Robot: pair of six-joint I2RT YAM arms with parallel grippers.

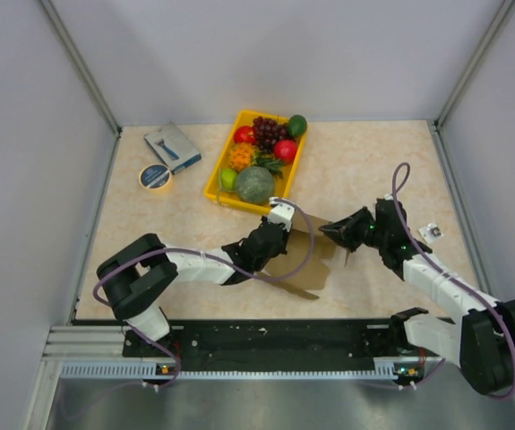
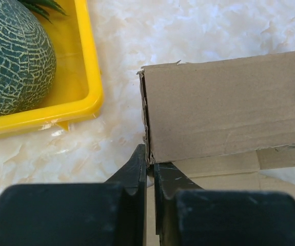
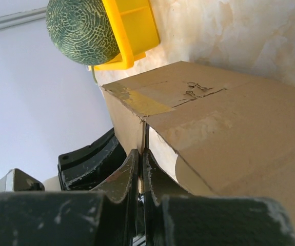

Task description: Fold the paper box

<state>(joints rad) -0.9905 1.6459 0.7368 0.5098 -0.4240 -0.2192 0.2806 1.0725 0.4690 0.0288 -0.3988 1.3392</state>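
Note:
The paper box [image 1: 309, 260] is brown corrugated cardboard, partly folded up, on the table between my two arms. In the left wrist view one raised wall [image 2: 224, 107] stands over flat panels. My left gripper [image 1: 284, 235] is shut on the lower left corner edge of that wall [image 2: 150, 161]. My right gripper [image 1: 330, 231] is at the box's right side. In the right wrist view it [image 3: 142, 154] is shut on a thin upright cardboard edge where two panels [image 3: 229, 133] meet. The left arm's black body shows behind that edge.
A yellow tray [image 1: 214, 184] of fruit, with a green melon [image 1: 254, 184], stands just behind the box; the tray's rim [image 2: 93, 77] is close to the left gripper. A tape roll [image 1: 156, 177] and a blue-grey packet [image 1: 173, 147] lie at the back left. A small white object [image 1: 433, 231] lies at the right.

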